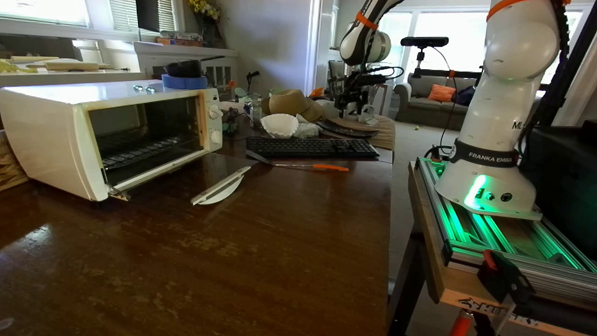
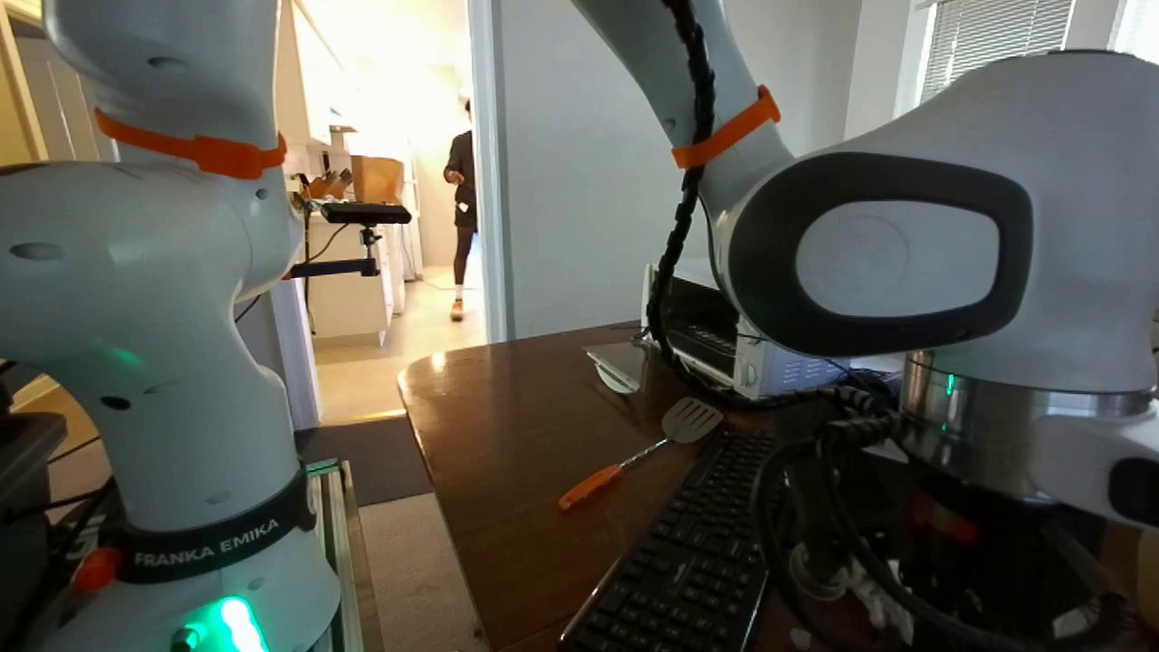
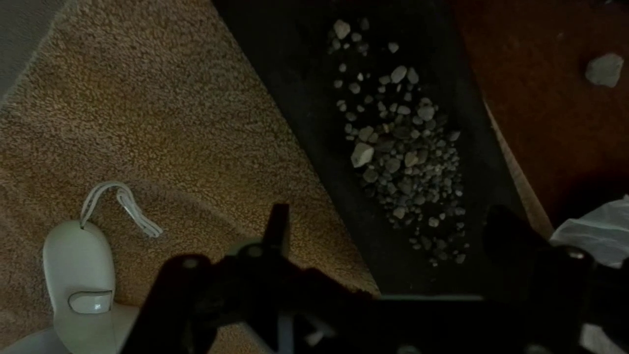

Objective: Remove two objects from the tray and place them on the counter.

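Observation:
In the wrist view the tray (image 3: 314, 118) is flat and dark grey-black, lies slanted and bears many small grey stones (image 3: 408, 157), some pale and larger. Its dark edge also shows in an exterior view (image 1: 347, 131). My gripper (image 3: 393, 221) is open and empty, its fingers wide apart above the near end of the tray, left finger over the towel. In an exterior view the gripper (image 1: 350, 112) points down above the tray. In an exterior view the arm hides it. The glossy brown counter (image 1: 224, 261) also shows in an exterior view (image 2: 507, 407).
A tan towel (image 3: 172, 137) lies left of the tray, with a white strapped device (image 3: 81, 255) on it. A stone (image 3: 604, 70) and white translucent thing (image 3: 597, 233) lie right. Keyboard (image 1: 312, 147), orange-handled spatula (image 1: 330, 167), fluted white bowl (image 1: 280, 125) and toaster oven (image 1: 51, 140) stand around.

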`<state>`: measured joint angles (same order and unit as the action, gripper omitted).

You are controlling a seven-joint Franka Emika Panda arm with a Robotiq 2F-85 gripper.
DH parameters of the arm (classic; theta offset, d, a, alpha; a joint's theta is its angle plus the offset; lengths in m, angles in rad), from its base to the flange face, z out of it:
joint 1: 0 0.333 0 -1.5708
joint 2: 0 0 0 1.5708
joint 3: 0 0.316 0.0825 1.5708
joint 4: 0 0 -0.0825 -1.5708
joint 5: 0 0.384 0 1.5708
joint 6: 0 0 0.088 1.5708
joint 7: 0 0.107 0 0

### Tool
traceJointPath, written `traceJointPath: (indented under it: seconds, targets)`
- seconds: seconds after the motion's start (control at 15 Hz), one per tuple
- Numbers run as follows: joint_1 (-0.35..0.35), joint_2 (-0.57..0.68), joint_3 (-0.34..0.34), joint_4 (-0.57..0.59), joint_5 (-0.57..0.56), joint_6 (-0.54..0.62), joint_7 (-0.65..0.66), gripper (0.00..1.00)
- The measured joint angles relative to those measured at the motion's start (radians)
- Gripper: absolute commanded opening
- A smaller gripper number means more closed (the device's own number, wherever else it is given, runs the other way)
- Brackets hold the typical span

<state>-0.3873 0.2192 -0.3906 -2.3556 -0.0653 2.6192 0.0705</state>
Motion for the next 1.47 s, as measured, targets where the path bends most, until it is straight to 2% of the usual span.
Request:
traceJointPath:
  seconds: [0.27, 0.33, 0.4, 0.67, 0.73, 0.8, 0.87, 0.93, 1.07, 1.13, 1.2, 1.4, 1.47]
  targets:
    - [0.000, 0.000, 0.000, 0.001, -0.001, 0.000, 0.001, 1.00]
    - [0.000, 0.001, 0.000, 0.001, -0.001, 0.002, 0.001, 0.91]
    - [0.000, 0.001, -0.001, 0.001, -0.001, 0.003, 0.001, 0.72]
    - [0.000, 0.004, -0.002, 0.001, 0.001, 0.005, 0.001, 0.61]
    - [-0.001, 0.005, -0.002, 0.001, 0.002, 0.005, 0.001, 0.64]
    - [-0.001, 0.007, -0.003, 0.001, 0.002, 0.005, 0.001, 0.52]
    - [-0.001, 0.009, -0.003, 0.001, 0.003, 0.005, 0.001, 0.57]
    - [-0.002, 0.010, -0.003, 0.000, 0.004, 0.005, 0.001, 0.50]
    - [-0.004, 0.014, -0.003, 0.000, 0.012, 0.008, 0.000, 0.46]
    - [-0.005, 0.016, -0.003, -0.001, 0.020, 0.010, -0.003, 0.33]
    - [-0.006, 0.019, -0.003, -0.001, 0.030, 0.013, -0.006, 0.45]
    - [-0.009, 0.030, 0.001, -0.001, 0.059, 0.024, -0.014, 0.31]
    - [-0.010, 0.034, 0.003, -0.001, 0.067, 0.029, -0.016, 0.33]
